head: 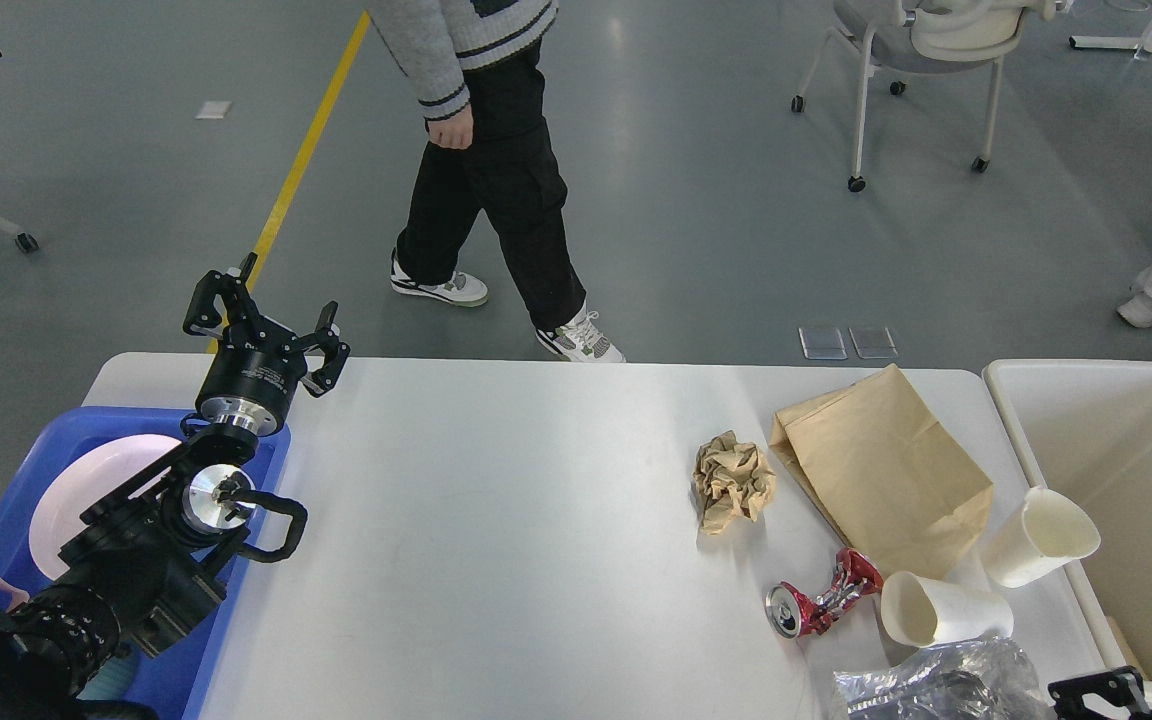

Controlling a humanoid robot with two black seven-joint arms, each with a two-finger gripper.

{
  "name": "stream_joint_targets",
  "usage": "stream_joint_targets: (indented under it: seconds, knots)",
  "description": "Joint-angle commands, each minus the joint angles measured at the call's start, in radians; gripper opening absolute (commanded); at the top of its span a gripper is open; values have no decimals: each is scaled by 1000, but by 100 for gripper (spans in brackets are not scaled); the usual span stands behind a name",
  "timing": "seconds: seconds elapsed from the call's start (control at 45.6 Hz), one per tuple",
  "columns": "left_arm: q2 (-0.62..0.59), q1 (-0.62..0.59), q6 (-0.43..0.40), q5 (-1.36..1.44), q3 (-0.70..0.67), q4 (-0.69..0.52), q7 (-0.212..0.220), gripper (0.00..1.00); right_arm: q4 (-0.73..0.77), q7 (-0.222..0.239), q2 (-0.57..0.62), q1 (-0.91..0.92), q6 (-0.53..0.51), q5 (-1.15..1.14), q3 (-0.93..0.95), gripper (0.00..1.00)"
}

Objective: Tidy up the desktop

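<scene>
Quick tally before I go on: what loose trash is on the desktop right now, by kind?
Paper cups: 2
Brown paper bag: 1
Crumpled brown paper: 1
Crushed red can: 1
Clear plastic wrap: 1
Total: 6

Bright, even overhead light fills the scene; the glossy desktop (536, 520) carries a soft sheen and the grey floor (696, 200) shows pale vertical streaks of reflected lamps. Shadows are short and diffuse, pooled just beside the crumpled paper (732, 480) and the paper bag (881, 470); focus is sharp throughout, with slight wide-angle stretch at the edges.
</scene>
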State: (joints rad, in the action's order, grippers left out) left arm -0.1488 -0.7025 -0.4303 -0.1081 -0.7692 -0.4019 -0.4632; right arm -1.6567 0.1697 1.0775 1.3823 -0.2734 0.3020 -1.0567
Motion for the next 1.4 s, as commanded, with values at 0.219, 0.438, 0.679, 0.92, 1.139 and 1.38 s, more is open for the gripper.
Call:
stream_joint_targets:
  seconds: [0.219,0.438,0.679,0.92,1.139,1.38]
  knots:
    - [0,0,1,1,-1,0,0,98,26,-81,-85,-322,201,8,284,100]
    - [0,0,1,-1,-1,0,0,98,44,-148,-194,-388,336,28,299,99]
    - [0,0,-1,-1,-1,0,0,98,66,-213,-225,-437,382,23,317,19]
    - [0,0,1,-1,-1,0,0,98,52,-216,-248,-442,405,23,319,0]
    - [0,0,-1,1,-1,0,0,98,51,-216,-232,-437,401,22,319,0]
    - [0,0,-1,-1,-1,0,0,98,34,-217,-208,-434,399,11,316,0]
